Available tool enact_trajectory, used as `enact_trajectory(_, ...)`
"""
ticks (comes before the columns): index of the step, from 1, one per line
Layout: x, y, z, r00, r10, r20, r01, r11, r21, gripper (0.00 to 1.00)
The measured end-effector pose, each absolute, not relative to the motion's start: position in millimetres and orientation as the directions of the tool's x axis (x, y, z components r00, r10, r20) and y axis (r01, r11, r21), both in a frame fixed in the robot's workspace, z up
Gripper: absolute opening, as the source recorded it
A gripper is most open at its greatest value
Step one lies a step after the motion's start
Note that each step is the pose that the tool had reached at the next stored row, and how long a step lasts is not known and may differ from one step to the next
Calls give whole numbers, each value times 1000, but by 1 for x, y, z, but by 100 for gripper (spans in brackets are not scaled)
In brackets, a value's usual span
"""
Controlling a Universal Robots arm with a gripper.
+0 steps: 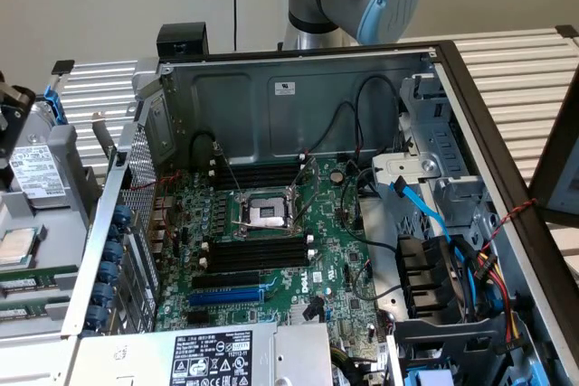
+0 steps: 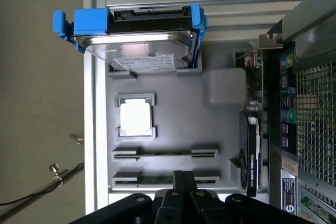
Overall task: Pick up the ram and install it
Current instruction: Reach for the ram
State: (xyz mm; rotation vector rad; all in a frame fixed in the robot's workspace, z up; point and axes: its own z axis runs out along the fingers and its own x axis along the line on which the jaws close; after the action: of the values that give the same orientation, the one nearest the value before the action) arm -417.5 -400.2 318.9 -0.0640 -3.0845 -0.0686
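A grey parts tray [image 2: 226, 129] sits beside the open computer case. Two holders on it each carry a ram stick on edge: one thin dark stick [image 2: 165, 153] and a dark-green one [image 2: 152, 179] closer to my fingers. In the exterior view these sticks [image 1: 32, 288] lie at the far left. My gripper [image 2: 181, 178] hovers above the tray, over the nearer stick. Its black fingers are pressed together and I see nothing between them. The motherboard's black memory slots [image 1: 253, 255] lie beside the processor socket [image 1: 265, 212].
The tray also holds a hard drive in a blue caddy [image 2: 139, 35] and a processor chip [image 2: 135, 117]. A graphics card [image 2: 251, 153] stands at the tray's edge by the case wall [image 2: 315, 108]. Inside the case are a blue expansion slot [image 1: 226, 296], loose cables [image 1: 425, 214] and drive bays [image 1: 443, 287].
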Motion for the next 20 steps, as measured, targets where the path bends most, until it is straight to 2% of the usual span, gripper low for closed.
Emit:
enact_trajectory(16, -425, -400, 311, -999, 24, 47, 26, 999, 34, 10)
enact_trajectory(20, -425, -400, 311, -998, -39, 47, -37, 999, 34, 10)
